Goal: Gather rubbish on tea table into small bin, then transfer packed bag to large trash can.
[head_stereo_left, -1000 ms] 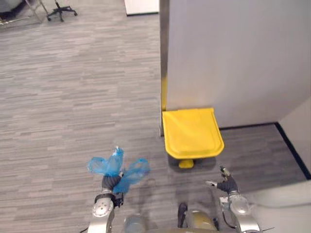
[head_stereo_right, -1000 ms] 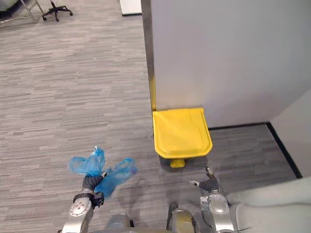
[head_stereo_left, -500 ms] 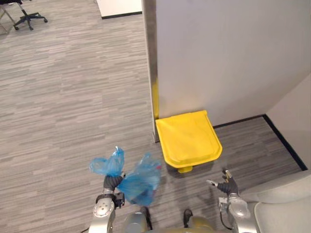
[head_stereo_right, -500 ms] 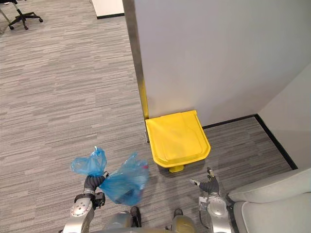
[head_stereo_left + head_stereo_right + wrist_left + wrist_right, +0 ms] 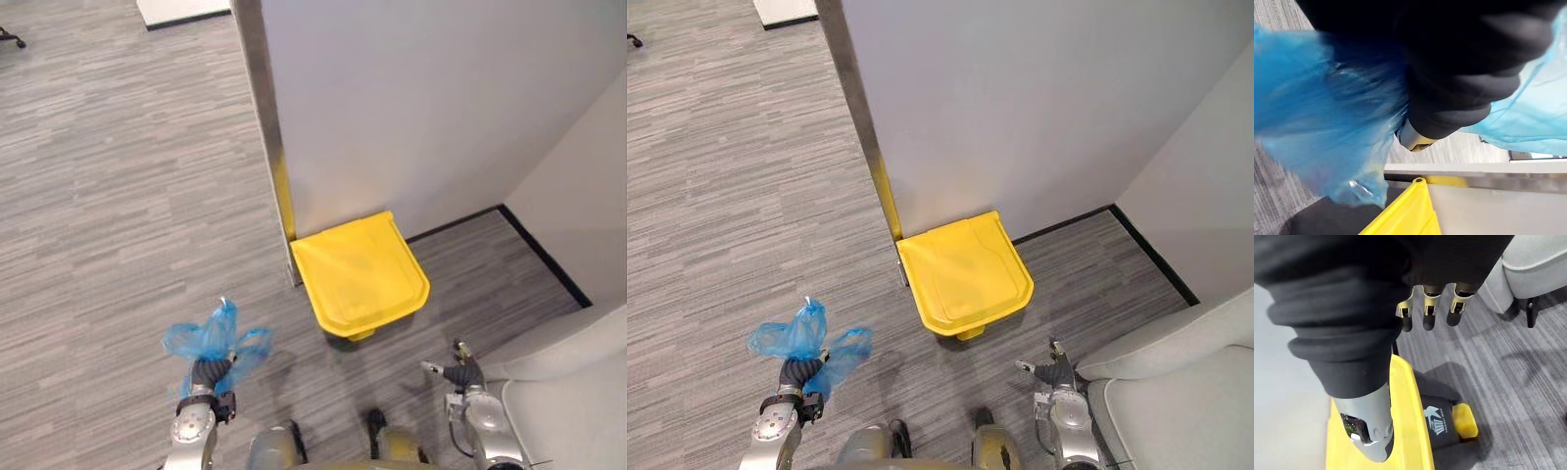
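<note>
Left hand (image 5: 209,373) clutches a crumpled blue plastic bag (image 5: 208,339); right hand (image 5: 458,373) hangs slack-fingered, empty, near the lidded yellow plastic bin (image 5: 359,275).

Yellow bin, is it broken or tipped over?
Nothing stands out. The yellow bin stands upright by the wall with its lid shut, and the blue bag is gripped in the left hand.

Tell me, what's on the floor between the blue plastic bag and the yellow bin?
Nothing: just bare grey striped carpet lies between the blue plastic bag, held in the left hand, and the yellow lidded bin, as the left eye view shows.
</note>
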Controlling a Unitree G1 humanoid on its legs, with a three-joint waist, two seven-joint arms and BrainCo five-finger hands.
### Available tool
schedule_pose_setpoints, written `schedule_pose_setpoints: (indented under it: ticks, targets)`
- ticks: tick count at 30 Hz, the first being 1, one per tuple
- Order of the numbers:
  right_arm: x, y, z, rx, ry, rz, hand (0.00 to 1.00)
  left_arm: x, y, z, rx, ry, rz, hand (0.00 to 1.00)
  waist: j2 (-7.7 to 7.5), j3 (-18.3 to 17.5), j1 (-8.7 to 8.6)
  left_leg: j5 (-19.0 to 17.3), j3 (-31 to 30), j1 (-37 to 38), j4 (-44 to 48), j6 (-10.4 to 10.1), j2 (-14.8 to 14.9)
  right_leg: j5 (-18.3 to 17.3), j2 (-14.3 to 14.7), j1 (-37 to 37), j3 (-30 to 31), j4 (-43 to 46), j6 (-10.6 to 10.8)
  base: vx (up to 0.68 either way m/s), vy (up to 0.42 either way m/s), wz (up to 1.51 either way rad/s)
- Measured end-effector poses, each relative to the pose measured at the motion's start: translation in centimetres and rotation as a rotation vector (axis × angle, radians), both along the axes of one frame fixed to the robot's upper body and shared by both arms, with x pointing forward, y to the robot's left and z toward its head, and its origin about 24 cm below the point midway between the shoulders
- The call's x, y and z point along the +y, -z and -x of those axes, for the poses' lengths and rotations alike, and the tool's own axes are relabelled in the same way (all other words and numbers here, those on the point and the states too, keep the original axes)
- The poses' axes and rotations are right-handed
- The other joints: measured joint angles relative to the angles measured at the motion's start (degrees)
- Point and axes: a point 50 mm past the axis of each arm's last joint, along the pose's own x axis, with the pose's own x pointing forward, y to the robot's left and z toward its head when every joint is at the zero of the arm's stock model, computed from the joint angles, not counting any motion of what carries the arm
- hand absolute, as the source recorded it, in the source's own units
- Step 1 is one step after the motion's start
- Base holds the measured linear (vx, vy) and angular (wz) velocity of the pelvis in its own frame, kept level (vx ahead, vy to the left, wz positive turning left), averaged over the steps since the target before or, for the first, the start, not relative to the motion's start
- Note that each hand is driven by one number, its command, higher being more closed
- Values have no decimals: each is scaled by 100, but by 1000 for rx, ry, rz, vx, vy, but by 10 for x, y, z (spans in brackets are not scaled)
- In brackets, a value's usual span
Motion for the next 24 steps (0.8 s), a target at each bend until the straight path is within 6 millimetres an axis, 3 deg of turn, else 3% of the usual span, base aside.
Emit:
schedule_pose_setpoints:
  ticks: [1,2,3,4,6,8,9,10,11,13,14,18,24]
  targets:
    - [0,0,2,2,4,1,0,1,0,1,3,1,-3,100,15,38,2,-58,-13,76,76,49,-12,-140,-32,-139,-167,295,-34,35,95,16]
    - [-1,-1,3,-6,7,5,0,2,0,0,5,8,-13,100,52,96,9,-258,-65,172,302,125,-13,-272,-140,-363,-469,249,-126,90,57,19]
    - [0,-5,-1,-27,7,6,0,4,-3,-2,-1,16,-30,100,-4,149,11,-390,-93,234,436,156,-58,-233,-215,-563,-714,-95,-117,83,39,23]
    - [0,-8,-3,-42,7,9,0,7,-5,-5,-7,22,-43,100,-44,179,19,-460,-102,256,510,154,-80,-100,-243,-673,-820,-388,-141,149,-2,33]
    - [-2,-14,-11,-74,7,16,0,10,-14,-20,-48,38,-71,100,-273,329,-3,-732,-203,310,861,84,-242,536,-358,-893,-1145,-1680,-66,168,-56,55]
    - [-11,-13,-8,-58,20,28,0,3,-14,-28,-58,41,-51,100,-219,342,-5,-945,-463,373,1081,-17,-230,865,-380,-855,-1181,-1634,-260,233,-79,48]
    - [-19,-18,-12,-66,30,47,0,-4,-14,-32,-68,51,-36,100,11,376,49,-980,-622,454,975,-139,-136,684,-238,-862,-1100,-1421,-180,387,-106,44]
    - [-23,-18,-13,-70,61,38,0,-2,-14,-34,-65,57,-44,100,38,396,-7,-947,-813,520,769,-198,-179,501,-180,-957,-875,-1121,-78,403,-111,49]
    - [-27,-16,-9,-58,83,37,0,-3,-14,-36,-63,58,-44,100,36,399,-10,-916,-916,617,601,-248,-213,412,-179,-990,-811,-908,-138,367,-145,86]
    - [-38,-12,6,-21,150,31,0,-5,-12,-34,-58,52,-35,100,121,342,11,-835,-1135,987,290,-386,-79,-167,-213,-952,-1049,-288,-228,387,-142,60]
    - [-37,-12,3,-28,145,27,0,-5,-11,-33,-55,41,-39,100,124,338,42,-716,-1236,908,444,-497,46,-389,-170,-961,-1163,-132,-287,335,-140,16]
    - [-29,-22,-23,-98,131,-2,0,-13,-2,-35,-12,53,-16,100,102,321,-3,-251,-1370,733,347,-717,173,-399,-43,-958,-1284,-351,-355,299,-183,4]
    - [-16,-9,-22,-37,93,-38,0,-1,-7,-38,-37,4,-23,100,63,186,-27,-251,-1377,828,-680,-714,232,-196,-13,-1139,-1445,-658,-475,-26,-30,14]
